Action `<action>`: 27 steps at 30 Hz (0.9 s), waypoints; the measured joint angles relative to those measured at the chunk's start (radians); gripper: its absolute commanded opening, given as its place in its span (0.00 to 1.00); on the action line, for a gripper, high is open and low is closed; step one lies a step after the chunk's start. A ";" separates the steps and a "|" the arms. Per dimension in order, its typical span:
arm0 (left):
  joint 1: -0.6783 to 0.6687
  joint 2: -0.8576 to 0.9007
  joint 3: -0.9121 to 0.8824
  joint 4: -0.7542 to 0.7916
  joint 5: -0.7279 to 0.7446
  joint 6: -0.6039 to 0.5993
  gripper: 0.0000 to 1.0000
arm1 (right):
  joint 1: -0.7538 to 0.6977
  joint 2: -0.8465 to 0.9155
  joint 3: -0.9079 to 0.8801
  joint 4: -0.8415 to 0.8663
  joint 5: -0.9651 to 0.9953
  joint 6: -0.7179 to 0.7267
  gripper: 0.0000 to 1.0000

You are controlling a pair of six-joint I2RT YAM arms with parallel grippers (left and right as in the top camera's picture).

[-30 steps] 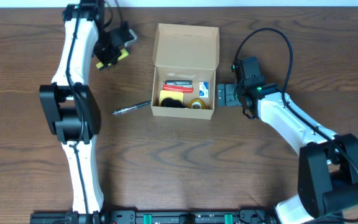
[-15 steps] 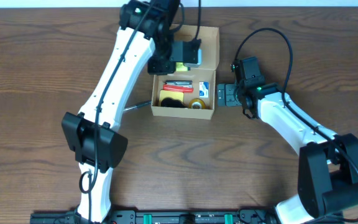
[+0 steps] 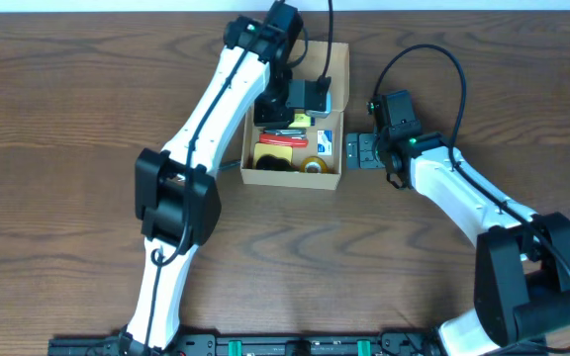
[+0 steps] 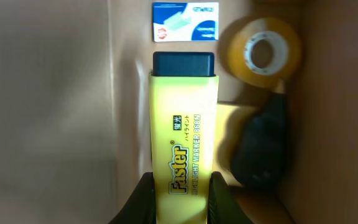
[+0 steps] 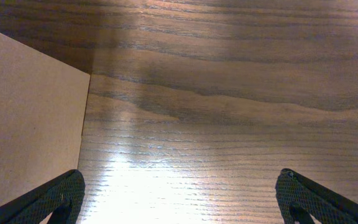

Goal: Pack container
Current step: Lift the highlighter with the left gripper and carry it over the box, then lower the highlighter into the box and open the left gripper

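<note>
Left gripper [image 4: 182,194]: is clamping both fingers on the lower end of a yellow highlighter [image 4: 184,124] and reaching into the open container [image 3: 293,179].
Highlighter: is pointing its dark blue cap toward a small blue-and-white packet [image 4: 185,12]; I cannot tell whether it is touching the box floor.
Right gripper [image 5: 180,198]: is sitting low over the table [image 3: 47,119] with its jaws spread wide, gripping nothing, just beside the container's right wall.
Container: is standing between the two arms toward the far side of the table, its flap lid [image 3: 336,59] folded back.
Contents: a roll of tape [image 4: 265,51] is lying beside a black item [image 4: 263,146], with red pens [image 3: 283,139] near them.
</note>
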 measured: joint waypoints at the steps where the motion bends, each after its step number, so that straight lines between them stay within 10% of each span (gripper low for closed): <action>1: 0.000 0.006 0.000 0.011 0.000 0.000 0.06 | 0.000 0.000 0.000 0.000 0.000 0.000 0.99; 27: 0.021 0.119 0.000 0.083 -0.047 0.000 0.16 | 0.000 0.000 0.000 0.000 0.000 0.000 0.99</action>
